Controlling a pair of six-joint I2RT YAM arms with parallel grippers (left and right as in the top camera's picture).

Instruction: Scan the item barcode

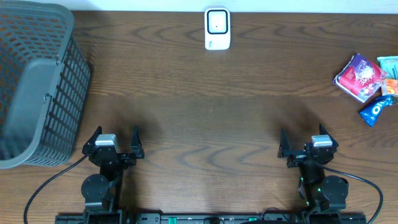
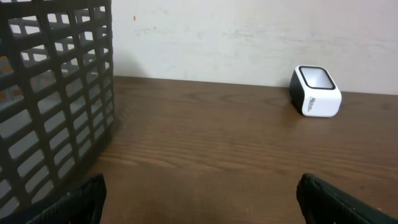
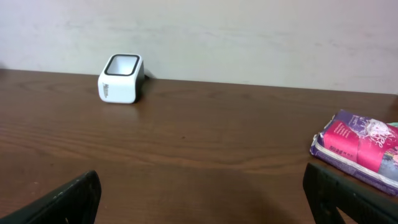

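Overhead view: my left gripper [image 1: 116,138] and right gripper [image 1: 303,140] sit low at the near edge of the wood-grain table [image 1: 205,106], jaws spread wide. A grey plastic lattice basket [image 1: 37,81] stands left. Crinkled snack packets [image 1: 359,77] lie at the right edge. The white, boxy scanner [image 1: 217,28] sits farthest, centre.

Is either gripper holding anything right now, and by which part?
Nothing is held: the black left gripper and black right gripper both stand open, empty.

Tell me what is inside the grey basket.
No item shows inside the basket; overhead, only its own grey mesh is visible. Its left part runs out of frame, and in the left wrist view the wall screens the bottom, so that is unseen.
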